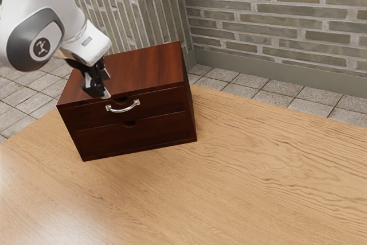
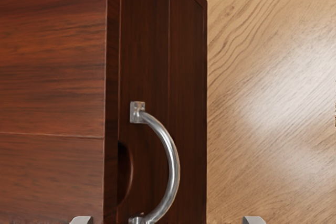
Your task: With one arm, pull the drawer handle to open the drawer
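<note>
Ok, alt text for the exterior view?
The gripper hangs at the front top edge of a dark cabinet, above the exterior view's left end of the handle on the top drawer. That and the lower drawer look shut; the cabinet stands on a wooden table.

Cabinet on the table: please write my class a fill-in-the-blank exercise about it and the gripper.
The cabinet has ___ drawers, one above the other. The metal handle is on the ___ drawer. The cabinet stands on a ___ table. The gripper hovers by the handle, its fingers ___.
Missing words: two; upper; wooden; open.
</note>
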`<act>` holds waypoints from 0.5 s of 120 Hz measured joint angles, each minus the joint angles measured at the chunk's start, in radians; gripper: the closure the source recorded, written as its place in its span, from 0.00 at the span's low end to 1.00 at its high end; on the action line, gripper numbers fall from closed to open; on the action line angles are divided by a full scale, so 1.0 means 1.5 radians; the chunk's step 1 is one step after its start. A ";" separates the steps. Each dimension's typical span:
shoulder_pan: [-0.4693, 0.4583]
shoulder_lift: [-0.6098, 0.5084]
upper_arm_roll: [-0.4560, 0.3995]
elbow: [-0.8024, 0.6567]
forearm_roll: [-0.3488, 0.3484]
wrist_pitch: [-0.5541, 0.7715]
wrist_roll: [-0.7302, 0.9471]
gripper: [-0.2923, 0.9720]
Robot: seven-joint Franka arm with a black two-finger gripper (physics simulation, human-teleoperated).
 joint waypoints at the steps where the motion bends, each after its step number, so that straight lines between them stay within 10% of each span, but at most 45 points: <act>1: 0.000 0.000 0.000 0.000 0.000 0.000 -0.001 0.51; 60: -0.002 0.015 -0.002 -0.055 0.004 0.033 -0.051 0.56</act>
